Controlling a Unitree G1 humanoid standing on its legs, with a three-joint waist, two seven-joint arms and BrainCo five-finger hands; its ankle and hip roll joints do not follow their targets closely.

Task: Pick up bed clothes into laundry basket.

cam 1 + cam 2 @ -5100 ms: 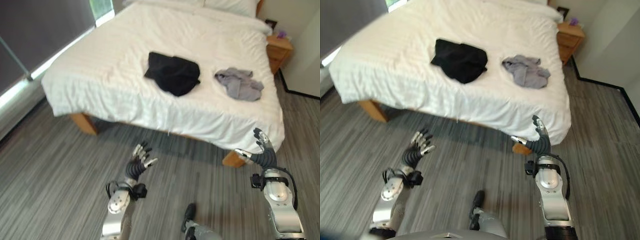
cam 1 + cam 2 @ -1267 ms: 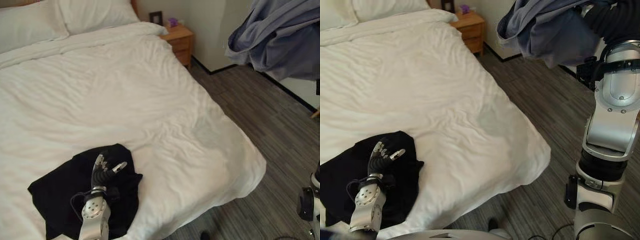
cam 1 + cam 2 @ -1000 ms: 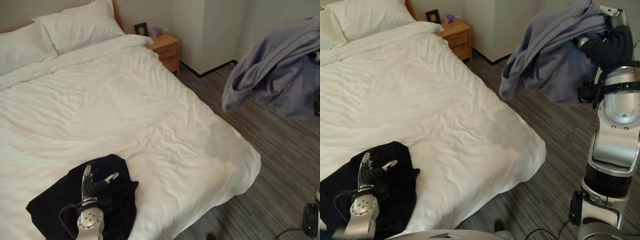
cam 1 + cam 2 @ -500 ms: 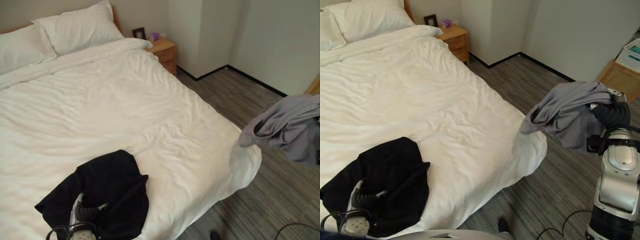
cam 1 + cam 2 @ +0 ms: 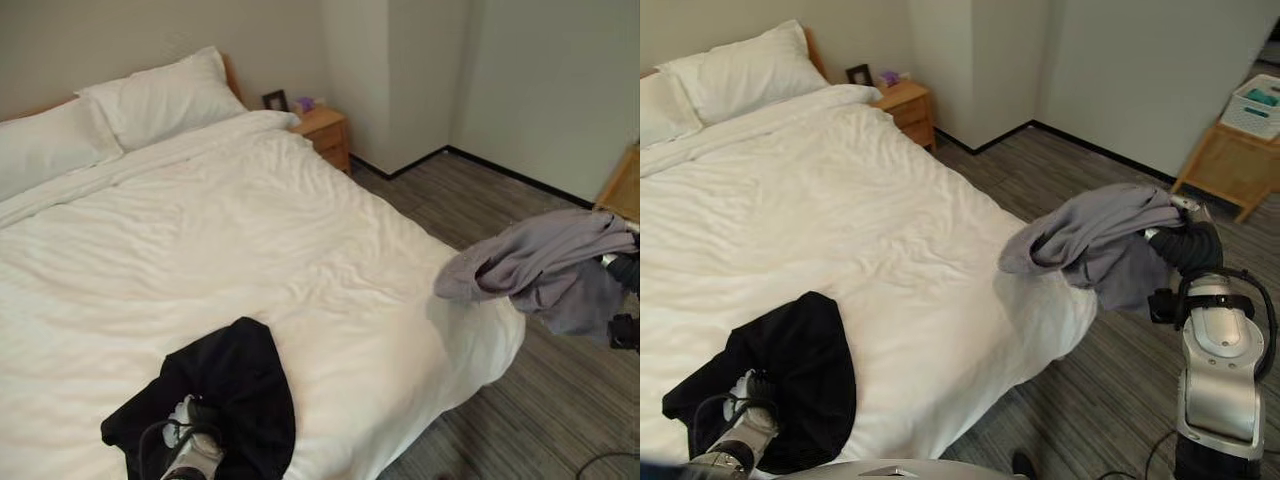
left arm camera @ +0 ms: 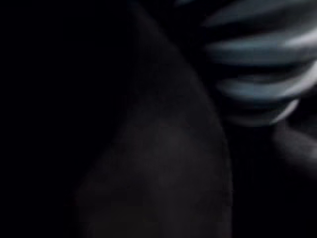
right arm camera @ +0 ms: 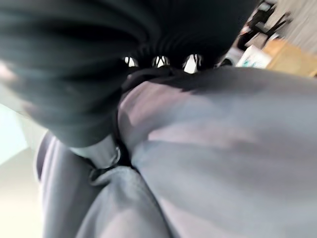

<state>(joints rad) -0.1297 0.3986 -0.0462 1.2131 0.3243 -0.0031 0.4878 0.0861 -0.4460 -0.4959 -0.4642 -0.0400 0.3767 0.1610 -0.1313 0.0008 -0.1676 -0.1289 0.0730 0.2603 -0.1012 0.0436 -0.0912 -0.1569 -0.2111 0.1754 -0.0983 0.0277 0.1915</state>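
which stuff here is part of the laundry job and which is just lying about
Job:
grey garment, held up by the right hand
black garment on the bed, left hand in it

Lying about:
pillows
nightstand
white basket

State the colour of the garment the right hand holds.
Grey with a purple tinge; the garment shows best in the right eye view.

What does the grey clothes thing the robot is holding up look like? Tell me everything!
The grey garment is soft, crumpled cloth, bunched in folds with a darker part hanging down. The right hand holds it in the air, off the bed, past the bed's corner and above the floor. One loose fold sticks out toward the bed.
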